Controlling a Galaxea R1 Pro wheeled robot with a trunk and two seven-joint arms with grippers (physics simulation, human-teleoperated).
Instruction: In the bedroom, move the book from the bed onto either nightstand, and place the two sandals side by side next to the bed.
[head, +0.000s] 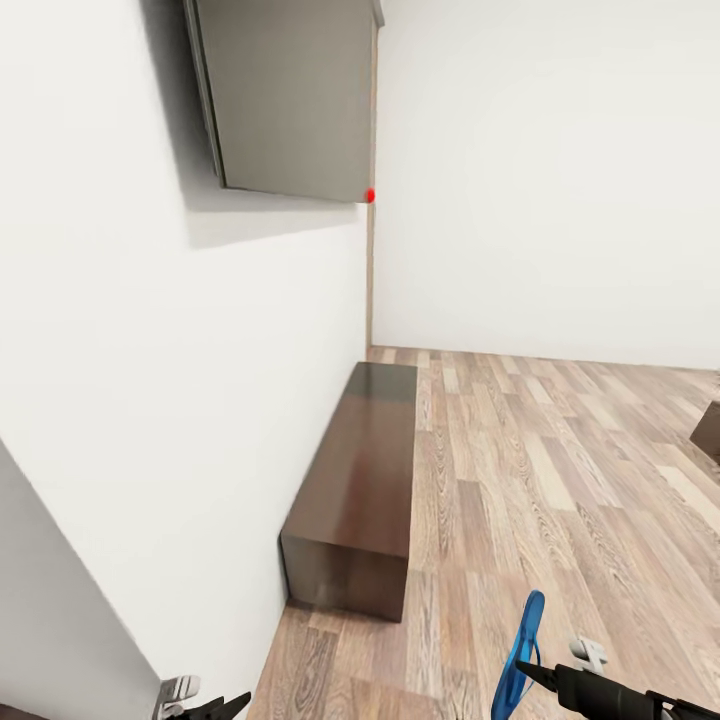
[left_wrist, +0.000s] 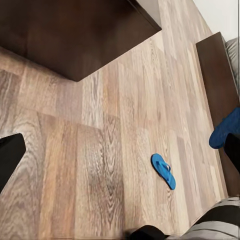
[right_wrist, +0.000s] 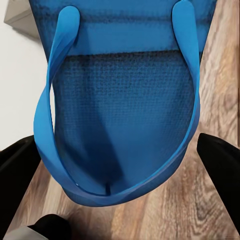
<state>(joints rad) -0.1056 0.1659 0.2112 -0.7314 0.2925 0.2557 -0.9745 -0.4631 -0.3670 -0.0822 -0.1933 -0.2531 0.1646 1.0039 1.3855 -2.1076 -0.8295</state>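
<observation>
No text, label, brand, number or sign can be read in any of the views. The grey wall cabinet (head: 290, 95) at the upper left of the head view is plain, and only a small red dot (head: 370, 196) without lettering is seen at its lower corner. The long dark-wood bench (head: 355, 490) at the centre carries no marking. No print or logo is shown on the blue sandal (right_wrist: 125, 115) in the right wrist view, nor on the other sandal (left_wrist: 163, 170) lying on the wood floor (left_wrist: 100, 165) at the lower right of the left wrist view.
</observation>
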